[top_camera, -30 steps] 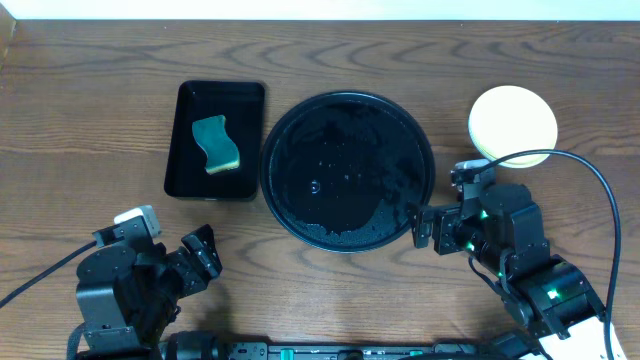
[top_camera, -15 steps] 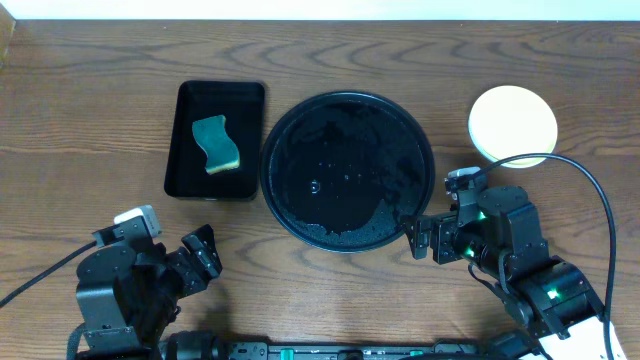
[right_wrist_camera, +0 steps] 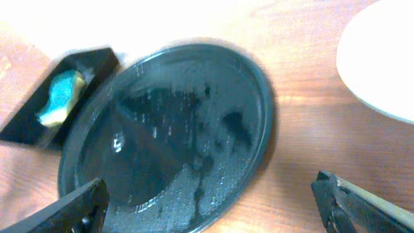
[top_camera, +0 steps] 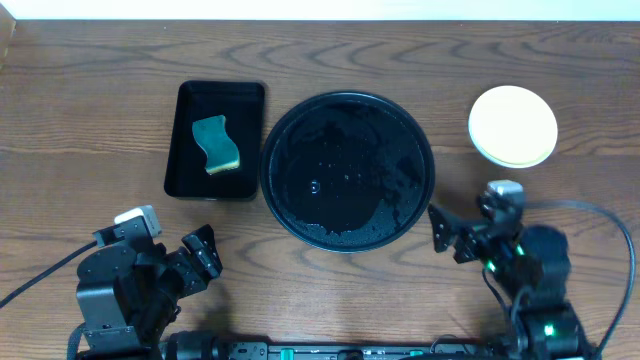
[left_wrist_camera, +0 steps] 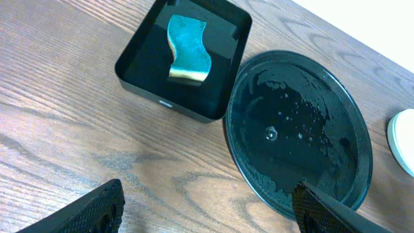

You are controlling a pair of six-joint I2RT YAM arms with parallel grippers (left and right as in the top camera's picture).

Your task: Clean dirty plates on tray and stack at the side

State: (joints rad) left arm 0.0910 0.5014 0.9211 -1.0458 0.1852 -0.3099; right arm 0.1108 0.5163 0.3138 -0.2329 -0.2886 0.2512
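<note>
The large round black tray sits mid-table, wet and with no plate on it; it also shows in the left wrist view and the right wrist view. A stack of plates with the pale yellow one on top stands to the tray's right; its edge shows in the right wrist view and the left wrist view. My left gripper is open and empty at the front left. My right gripper is open and empty by the tray's front right rim.
A small rectangular black tray holding a teal and yellow sponge stands left of the round tray. A black cable loops beside the right arm.
My right arm has moved a little to the right and turned, and its cable no longer crosses the plate stack. The left arm has not moved.
</note>
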